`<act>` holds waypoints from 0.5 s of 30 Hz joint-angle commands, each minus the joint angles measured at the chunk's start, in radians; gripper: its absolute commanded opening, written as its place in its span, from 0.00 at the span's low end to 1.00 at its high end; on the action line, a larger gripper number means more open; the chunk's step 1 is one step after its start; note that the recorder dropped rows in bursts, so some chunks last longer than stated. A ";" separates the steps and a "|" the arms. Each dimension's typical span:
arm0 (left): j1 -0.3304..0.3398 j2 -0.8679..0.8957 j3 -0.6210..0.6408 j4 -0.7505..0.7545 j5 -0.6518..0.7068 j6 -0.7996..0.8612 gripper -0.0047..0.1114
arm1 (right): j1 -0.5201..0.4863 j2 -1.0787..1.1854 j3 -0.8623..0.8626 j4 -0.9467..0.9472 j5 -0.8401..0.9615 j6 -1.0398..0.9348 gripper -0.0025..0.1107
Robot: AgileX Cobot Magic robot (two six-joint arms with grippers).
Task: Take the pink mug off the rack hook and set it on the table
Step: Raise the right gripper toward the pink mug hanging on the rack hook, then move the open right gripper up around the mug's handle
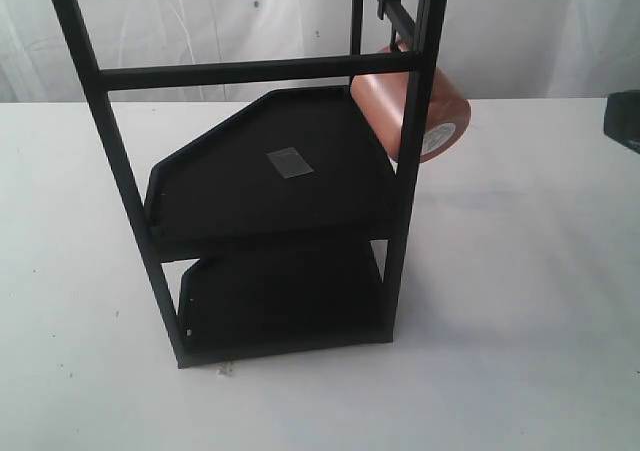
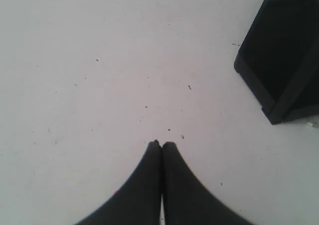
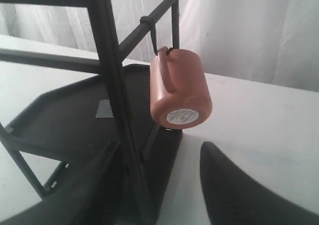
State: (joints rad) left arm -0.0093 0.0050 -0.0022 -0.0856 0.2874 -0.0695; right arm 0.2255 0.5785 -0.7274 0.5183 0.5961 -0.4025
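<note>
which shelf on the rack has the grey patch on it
The upper shelf: a small grey square patch sits on it, while the lower shelf beneath is plain black.

Nothing legible shows in any view. The pink mug (image 3: 180,88) carries a round pale sticker (image 3: 182,116) on its base. There is faint print on it, too small and blurred to read. The grey patch (image 1: 289,162) on the upper shelf (image 1: 225,176) of the rack (image 1: 230,72) looks blank.
</note>
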 commanded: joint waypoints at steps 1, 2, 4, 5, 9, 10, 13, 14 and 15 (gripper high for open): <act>-0.002 -0.005 0.002 -0.009 -0.002 -0.001 0.04 | -0.005 0.003 -0.009 0.008 -0.016 0.184 0.42; -0.002 -0.005 0.002 -0.009 -0.002 -0.001 0.04 | -0.005 0.003 -0.009 0.008 -0.016 0.219 0.42; -0.002 -0.005 0.002 -0.009 -0.002 -0.001 0.04 | -0.005 0.003 -0.009 0.006 -0.020 0.296 0.42; -0.002 -0.005 0.002 -0.009 -0.002 -0.001 0.04 | -0.005 0.003 -0.009 0.006 -0.022 0.317 0.42; -0.002 -0.005 0.002 -0.009 -0.002 -0.001 0.04 | -0.005 0.003 -0.009 0.003 -0.032 0.325 0.42; -0.002 -0.005 0.002 -0.009 -0.002 -0.001 0.04 | -0.005 0.003 -0.009 0.004 -0.032 0.318 0.42; -0.002 -0.005 0.002 -0.009 -0.002 -0.001 0.04 | -0.005 0.008 -0.009 0.007 -0.062 0.255 0.42; -0.002 -0.005 0.002 -0.009 -0.002 -0.001 0.04 | -0.005 0.018 -0.009 0.000 -0.070 0.224 0.42; -0.002 -0.005 0.002 -0.009 -0.002 -0.001 0.04 | -0.005 0.032 -0.009 -0.002 -0.075 0.195 0.42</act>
State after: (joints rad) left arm -0.0093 0.0050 -0.0022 -0.0856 0.2874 -0.0695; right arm 0.2255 0.5886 -0.7274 0.5212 0.5538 -0.1409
